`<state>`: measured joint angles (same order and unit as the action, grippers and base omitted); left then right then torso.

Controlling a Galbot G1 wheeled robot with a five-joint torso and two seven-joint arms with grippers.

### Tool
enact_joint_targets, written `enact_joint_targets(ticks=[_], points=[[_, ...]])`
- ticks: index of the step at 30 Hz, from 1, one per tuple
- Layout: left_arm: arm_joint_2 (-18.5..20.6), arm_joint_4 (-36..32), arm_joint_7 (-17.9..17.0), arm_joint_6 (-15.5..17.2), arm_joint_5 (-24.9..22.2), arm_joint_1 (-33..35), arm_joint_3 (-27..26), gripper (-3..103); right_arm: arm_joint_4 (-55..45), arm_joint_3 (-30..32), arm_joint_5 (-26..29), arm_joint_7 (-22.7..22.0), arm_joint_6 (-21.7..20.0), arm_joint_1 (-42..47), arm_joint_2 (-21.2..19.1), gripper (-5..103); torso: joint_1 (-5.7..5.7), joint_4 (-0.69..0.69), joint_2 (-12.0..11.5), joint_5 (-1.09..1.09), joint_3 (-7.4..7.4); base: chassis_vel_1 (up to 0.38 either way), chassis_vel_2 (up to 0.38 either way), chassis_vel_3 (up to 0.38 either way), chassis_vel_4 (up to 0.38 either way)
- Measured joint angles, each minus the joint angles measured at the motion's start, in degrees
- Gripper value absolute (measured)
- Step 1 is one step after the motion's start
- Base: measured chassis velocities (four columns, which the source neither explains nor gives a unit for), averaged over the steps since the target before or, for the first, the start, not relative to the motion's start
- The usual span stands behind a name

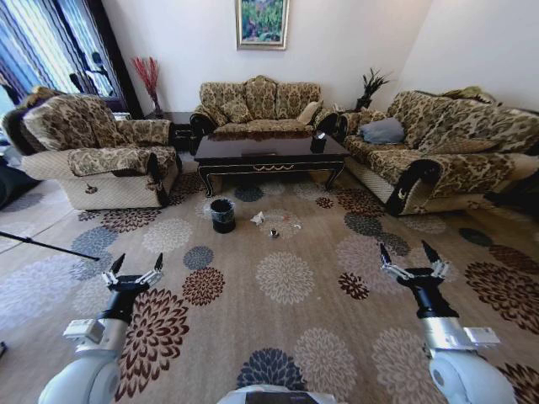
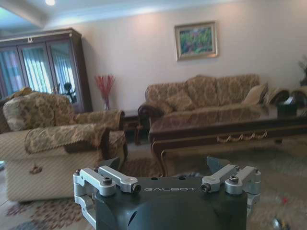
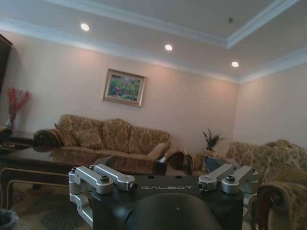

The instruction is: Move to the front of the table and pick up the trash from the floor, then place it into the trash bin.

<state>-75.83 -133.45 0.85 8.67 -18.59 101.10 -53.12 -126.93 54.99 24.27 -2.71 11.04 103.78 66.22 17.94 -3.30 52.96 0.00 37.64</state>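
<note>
**A:** Start at the pincers. Left gripper (image 1: 135, 264) is held out high over the carpet, fingers spread wide, nothing between them. Right gripper (image 1: 408, 255) matches it on the other side: wide open and empty.

**B:** And ahead of them?

**A:** Open flowered carpet (image 1: 286, 278), a broad bare stretch with nothing lying on it between the fingertips and the litter. Well beyond both grippers, left of midway between them, sits the trash bin (image 1: 222, 215), black with a clear liner. Just to its right, toward the right gripper's side, the trash (image 1: 258, 218): a white crumpled tissue, with smaller bits scattered near it on the carpet.

**B:** The table?

**A:** The table (image 1: 269, 155) stands right behind bin and litter, its long front edge facing the grippers. An armchair (image 1: 93, 151) closes the left side beyond the left gripper, a sofa (image 1: 438, 151) the right side. A thin dark rod (image 1: 46, 246) lies across the floor, outside the left gripper.
</note>
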Motion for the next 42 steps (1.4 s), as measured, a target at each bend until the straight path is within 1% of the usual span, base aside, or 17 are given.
enact_joint_targets(ticks=[1,4,5,7,8,11,13,14,15,17,18,22,30,33,36,40,42], points=[[0.0,0.0,0.0,0.0,0.0,0.0,0.0,100,0.0,0.0,0.0,0.0,0.0,0.0,0.0,100,0.0,0.0,0.0,0.0,0.0,0.0,0.0,0.0,0.0],[0.3,-0.91,-1.33,4.92,-0.43,0.81,-1.02,100,-2.41,-0.39,2.88,-5.04,-5.99,1.55,-0.14,100,-0.54,0.0,-1.16,0.0,-0.64,0.0,0.0,0.0,0.0],[0.3,-0.91,-1.33,4.92,-0.43,0.81,-1.02,100,-2.41,-0.39,2.88,-5.04,-5.99,1.55,-0.14,100,-0.54,0.0,-1.16,0.0,-0.64,0.0,0.0,0.0,0.0],[0.31,-1.35,-1.48,5.95,-0.9,1.01,-1.27,100,-3.38,-0.44,3.78,-6.26,-8.05,2.03,-0.17,100,-0.8,0.0,-1.82,-0.01,-1.03,0.0,0.0,0.0,0.0],[0.28,-1.5,-1.48,5.99,-0.96,1.06,-1.3,100,-3.55,-0.44,3.87,-6.38,-8.23,2.15,-0.19,100,-0.9,0.0,-2.1,0.0,-1.2,0.0,0.0,0.0,0.0],[0.11,-1.74,-1.42,5.63,-1.08,1.17,-1.29,100,-3.59,-0.47,4.01,-6.18,-6.98,2.13,-0.2,100,-1.08,0.0,-2.51,0.0,-1.43,0.0,0.0,0.0,0.0],[-0.18,-2.18,-0.99,3.14,-2.17,1.18,-1.12,100,-3.29,-0.56,4.4,-3.37,-1.64,1.31,-0.11,100,-1.35,0.01,-3.07,0.0,-1.74,0.0,0.0,0.0,0.0],[-0.23,-2.29,-0.64,2.1,-2.7,1.12,-1.06,100,-3.16,-0.56,4.4,-2.4,-0.02,0.98,-0.07,100,-1.42,0.01,-3.25,0.0,-1.83,0.0,0.0,0.0,0.0],[-0.23,-2.29,-0.64,2.1,-2.7,1.12,-1.06,100,-3.16,-0.56,4.4,-2.4,-0.02,0.98,-0.07,100,-1.42,0.01,-3.25,0.0,-1.83,0.0,0.0,0.0,0.0],[-0.35,-2.57,0.13,-0.56,-3.47,0.87,-0.98,100,-3.0,-0.56,4.41,-1.24,2.83,0.18,-0.07,100,-1.56,0.0,-3.61,0.0,-2.04,0.0,0.0,0.0,0.0],[-0.59,-2.86,0.42,-2.45,-3.66,0.67,-0.98,100,-3.0,-0.56,4.41,-0.76,4.72,-0.44,-0.09,100,-1.7,0.0,-3.95,0.0,-2.24,0.0,0.0,0.0,0.0],[-1.17,-3.35,0.58,-3.58,-3.76,0.66,-0.89,100,-2.99,-0.48,4.16,-0.2,7.14,-1.29,-0.19,100,-1.99,0.0,-4.59,0.0,-2.61,0.0,0.0,0.0,0.0],[-2.44,-3.44,0.94,-3.69,-1.85,1.18,-0.14,100,-2.66,-0.81,3.8,-0.26,7.07,-1.26,-0.23,100,-2.55,0.0,-5.88,0.0,-3.34,0.0,0.0,0.0,0.0],[-2.65,-3.83,1.01,-3.43,-1.77,1.44,-0.21,100,-3.15,-1.49,3.6,-1.63,5.09,-1.18,-1.26,100,-2.85,0.0,-6.6,0.0,-3.74,0.0,0.0,0.0,0.0],[-2.99,-3.9,1.01,-3.41,-1.77,1.45,-0.43,100,-3.1,-1.73,3.15,-1.85,4.79,-1.35,-1.71,100,-3.01,0.0,-7.0,0.0,-3.98,0.0,0.0,0.0,0.0],[-3.7,-3.91,1.17,-3.41,-1.43,1.05,-0.27,100,-2.44,-2.31,2.59,-1.79,5.51,-2.32,-2.17,100,-3.28,0.03,-7.61,0.0,-4.33,0.0,0.0,0.0,0.0],[-3.78,-3.38,1.27,-3.48,-1.26,-0.45,0.38,100,-2.29,-2.81,2.52,-1.92,5.93,-2.72,-1.4,100,-3.45,0.03,-8.0,0.0,-4.54,0.0,0.0,0.0,0.0]])
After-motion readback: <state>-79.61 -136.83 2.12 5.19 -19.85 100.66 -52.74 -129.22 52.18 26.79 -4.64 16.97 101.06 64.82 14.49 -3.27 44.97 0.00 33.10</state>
